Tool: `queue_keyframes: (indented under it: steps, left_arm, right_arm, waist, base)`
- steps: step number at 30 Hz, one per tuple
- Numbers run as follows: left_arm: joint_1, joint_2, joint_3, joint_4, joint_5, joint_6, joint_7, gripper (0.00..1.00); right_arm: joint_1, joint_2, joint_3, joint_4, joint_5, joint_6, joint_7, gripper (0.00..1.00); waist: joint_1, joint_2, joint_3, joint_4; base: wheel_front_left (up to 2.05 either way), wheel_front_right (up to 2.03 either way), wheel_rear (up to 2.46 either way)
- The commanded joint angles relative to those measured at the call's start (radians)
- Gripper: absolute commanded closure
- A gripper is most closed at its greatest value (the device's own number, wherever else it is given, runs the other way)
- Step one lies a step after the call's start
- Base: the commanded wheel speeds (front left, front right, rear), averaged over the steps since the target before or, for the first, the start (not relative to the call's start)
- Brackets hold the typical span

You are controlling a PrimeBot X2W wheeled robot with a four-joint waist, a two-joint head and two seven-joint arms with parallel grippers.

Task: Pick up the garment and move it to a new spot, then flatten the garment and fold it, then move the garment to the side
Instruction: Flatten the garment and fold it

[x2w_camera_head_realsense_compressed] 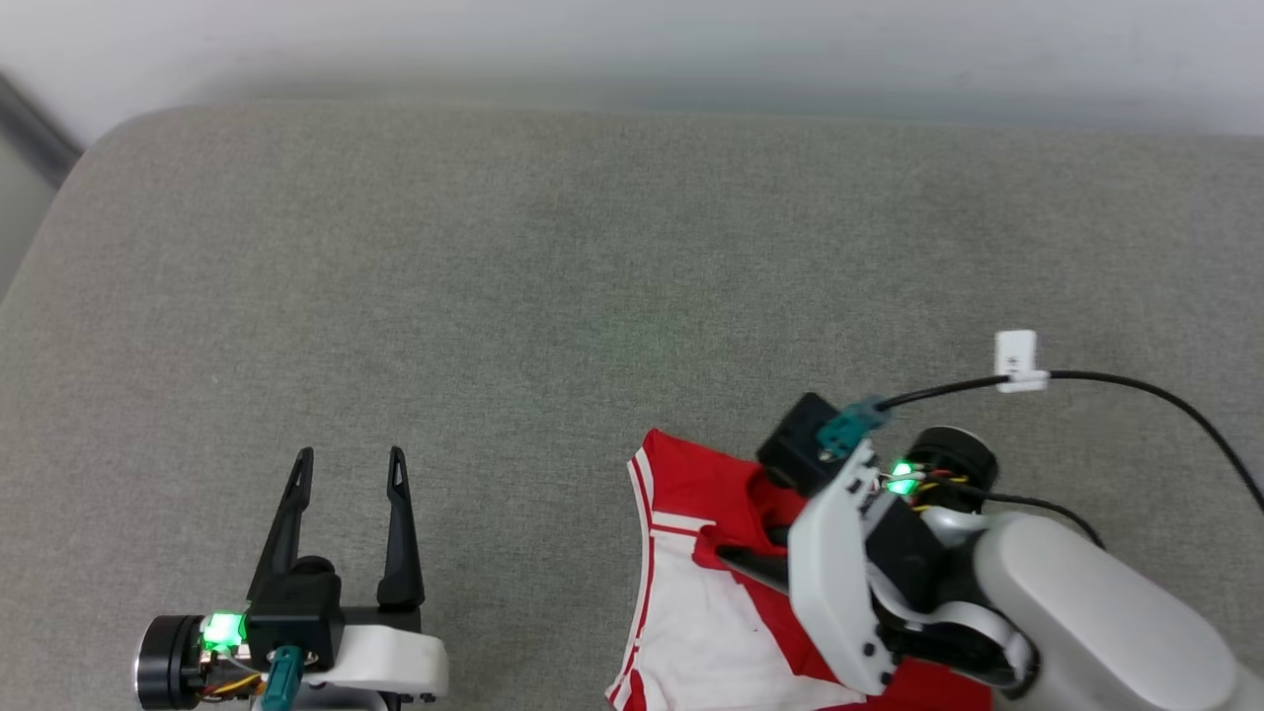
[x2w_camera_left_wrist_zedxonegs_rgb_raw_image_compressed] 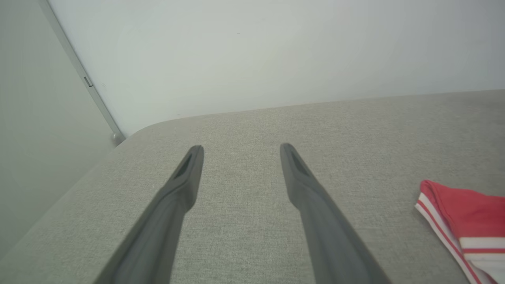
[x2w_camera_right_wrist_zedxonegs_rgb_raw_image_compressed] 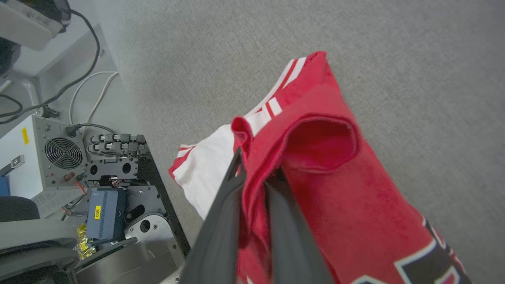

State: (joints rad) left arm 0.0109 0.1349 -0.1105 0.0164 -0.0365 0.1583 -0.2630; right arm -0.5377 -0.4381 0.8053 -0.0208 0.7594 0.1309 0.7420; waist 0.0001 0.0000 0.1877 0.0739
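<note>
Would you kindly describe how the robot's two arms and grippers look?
Both the left gripper and right gripper have two long dark tapering fingers, a black body, white shell, green light and teal plug. The right one's black cable carries a white clip.

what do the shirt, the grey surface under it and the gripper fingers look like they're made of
The garment: soft knit cloth, matte, slightly fuzzy; it folds and bunches in the right gripper.
The grey surface: woven upholstery fabric, probably padded, given the fine speckled weave and rounded corner.
The fingers: dark matte hard plastic or rubber-coated, can't tell which; smooth, rigid-looking.
</note>
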Motion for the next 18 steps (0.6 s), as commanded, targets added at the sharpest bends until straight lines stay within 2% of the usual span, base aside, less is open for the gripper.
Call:
queue_keyframes:
  steps: [1,7,10,14,16,17,18]
  left_arm:
    - [-0.013,-0.005,0.003,0.001,0.006,-0.003,-0.002,0.00]
    - [-0.039,-0.016,0.003,0.003,0.012,-0.009,-0.002,0.00]
    - [-0.043,-0.021,0.005,0.005,0.015,-0.013,-0.002,0.00]
    - [-0.036,-0.024,0.010,0.007,0.017,-0.010,-0.002,0.00]
    - [-0.022,-0.024,0.010,0.008,0.022,-0.009,-0.002,0.00]
    - [-0.017,-0.024,0.011,0.010,0.024,-0.007,-0.002,0.00]
    - [-0.014,-0.025,0.010,0.011,0.025,-0.005,-0.002,0.00]
  right_arm:
    - [-0.024,0.016,0.016,0.028,-0.004,0.000,-0.012,1.00]
    - [-0.086,0.083,0.183,0.247,-0.045,0.000,-0.069,1.00]
    - [-0.081,0.104,0.250,0.342,-0.027,-0.001,-0.093,1.00]
    - [-0.094,0.121,0.281,0.405,-0.002,-0.001,-0.164,1.00]
    - [-0.122,0.111,0.293,0.402,-0.008,-0.001,-0.205,0.58]
    - [-0.135,0.101,0.291,0.394,-0.008,-0.001,-0.229,0.00]
    - [-0.145,0.091,0.285,0.380,-0.008,-0.001,-0.252,0.00]
  waist:
    - [-0.0001,0.0000,0.013,0.008]
    - [-0.0001,0.0000,0.049,0.025]
    - [-0.0001,0.0000,0.056,0.027]
    - [-0.0001,0.0000,0.050,0.017]
    - [-0.0001,0.0000,0.035,0.010]
    - [-0.0001,0.0000,0.027,0.006]
    - [-0.0001,0.0000,0.018,0.001]
  base:
    - [0.00,0.00,0.00]
    - [0.00,0.00,0.00]
    - [0.00,0.00,0.00]
    - [0.00,0.00,0.00]
    - [0.00,0.00,0.00]
    - [0.00,0.00,0.00]
    - [0.00,0.00,0.00]
